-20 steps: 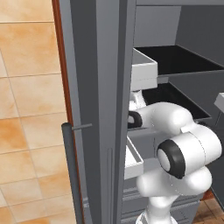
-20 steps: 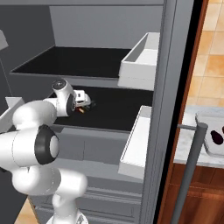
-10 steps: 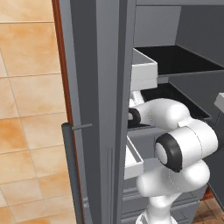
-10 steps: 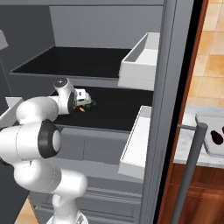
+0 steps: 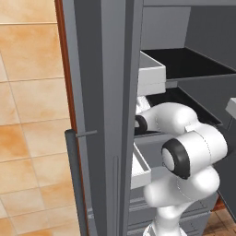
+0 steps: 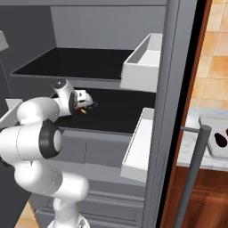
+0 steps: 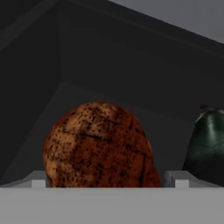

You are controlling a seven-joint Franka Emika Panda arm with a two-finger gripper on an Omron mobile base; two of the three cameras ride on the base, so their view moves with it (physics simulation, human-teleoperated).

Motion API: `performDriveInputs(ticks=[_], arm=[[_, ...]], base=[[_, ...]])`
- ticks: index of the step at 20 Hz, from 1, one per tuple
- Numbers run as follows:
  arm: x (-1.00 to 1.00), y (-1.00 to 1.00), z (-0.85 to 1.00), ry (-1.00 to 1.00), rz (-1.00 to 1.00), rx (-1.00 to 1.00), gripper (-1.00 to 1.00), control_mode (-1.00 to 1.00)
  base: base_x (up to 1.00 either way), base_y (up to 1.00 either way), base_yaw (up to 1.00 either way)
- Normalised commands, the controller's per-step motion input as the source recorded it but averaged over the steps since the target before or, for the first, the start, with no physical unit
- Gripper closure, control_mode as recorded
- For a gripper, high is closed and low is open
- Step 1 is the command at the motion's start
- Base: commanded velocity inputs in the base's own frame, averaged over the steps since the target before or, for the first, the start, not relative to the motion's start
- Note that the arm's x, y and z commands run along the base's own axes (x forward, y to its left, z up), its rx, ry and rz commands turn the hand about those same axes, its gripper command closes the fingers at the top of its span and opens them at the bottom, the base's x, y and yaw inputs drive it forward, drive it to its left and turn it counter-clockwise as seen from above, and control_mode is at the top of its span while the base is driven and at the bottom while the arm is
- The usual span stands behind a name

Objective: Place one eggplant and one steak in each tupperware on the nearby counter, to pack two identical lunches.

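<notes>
In the hand view the gripper point(image 7: 107, 183) has its jaws spread wide, 1 pale fingertip point(image 7: 38, 181) at 8 o'clock and the other at 4 o'clock, with a steak point(image 7: 99, 146) sitting between them, close to the camera; whether the tips touch it I cannot tell. The steak is a round reddish-brown mottled lump on the dark shelf point(image 7: 39, 122). Just beyond it, at 3 o'clock, stands an eggplant point(image 7: 206, 146), dark teal-green and glossy, apart from the steak. In the right base view the arm point(image 6: 38, 133) reaches into the grey fridge point(image 6: 173, 67) and the gripper point(image 6: 85, 104) hangs low over the middle shelf point(image 6: 120, 111), with a small orange spot right under it. At 3 o'clock, past the open door, the counter point(image 6: 189, 147) carries a pale tupperware point(image 6: 205, 133) with 2 dark lumps inside, too small to name.
</notes>
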Motion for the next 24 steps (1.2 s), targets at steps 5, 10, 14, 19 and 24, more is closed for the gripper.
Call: performDriveInputs(ticks=[5, 10, 14, 19, 24], arm=[[0.02, 0.00, -0.88, 0.00, 0.02, -0.12, 1.00, -1.00], [0.00, -0.02, -0.79, 0.02, 0.00, -0.09, 1.00, -1.00], [-0.45, -0.05, -0.65, 0.03, 0.00, -0.02, 1.00, -1.00], [-0.97, -0.03, -0.16, 0.00, 0.00, 0.00, 1.00, -1.00], [-1.00, -0.78, 0.29, 0.00, 0.00, 0.03, 1.00, -1.00]], base=[[0.00, 0.00, 0.00], [0.00, 0.00, 0.00], [0.00, 0.00, 0.00], [0.00, 0.00, 0.00], [0.00, 0.00, 0.00]])
